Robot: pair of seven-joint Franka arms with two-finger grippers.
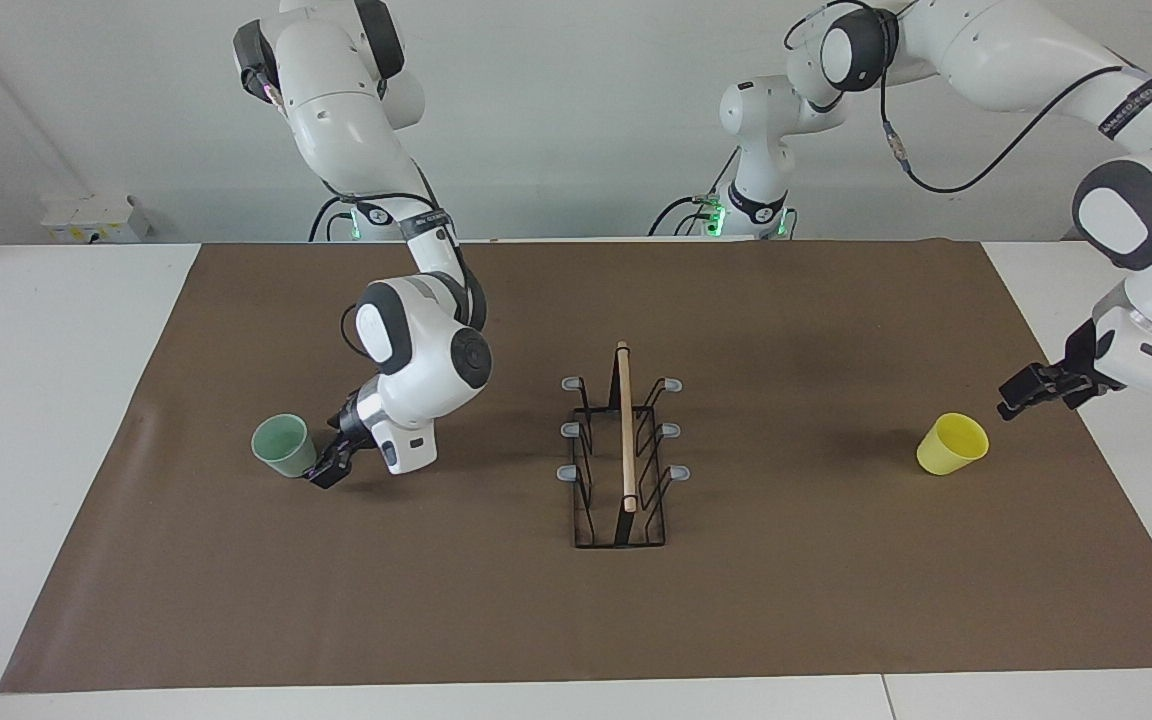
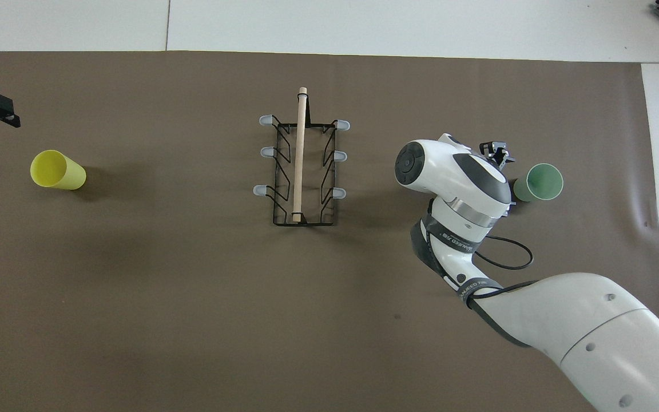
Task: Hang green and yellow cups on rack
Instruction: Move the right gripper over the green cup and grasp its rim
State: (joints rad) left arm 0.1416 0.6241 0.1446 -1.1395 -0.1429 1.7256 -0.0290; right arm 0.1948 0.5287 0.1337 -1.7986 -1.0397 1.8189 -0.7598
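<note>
The mint green cup (image 1: 284,446) stands mouth up on the brown mat toward the right arm's end of the table; it also shows in the overhead view (image 2: 542,182). My right gripper (image 1: 329,462) is low beside it, on the rack's side, fingers open and close to the cup's base. The yellow cup (image 1: 952,444) stands toward the left arm's end; it also shows in the overhead view (image 2: 57,170). My left gripper (image 1: 1024,392) hangs in the air just past the yellow cup, toward the table's end, holding nothing. The black wire rack (image 1: 622,468) with its wooden rod stands mid-table, all prongs bare.
The brown mat (image 1: 816,600) covers most of the white table. The rack (image 2: 302,171) stands between the two cups with open mat around it. The right arm's elbow and cable (image 2: 501,257) hang over the mat nearer the robots than the green cup.
</note>
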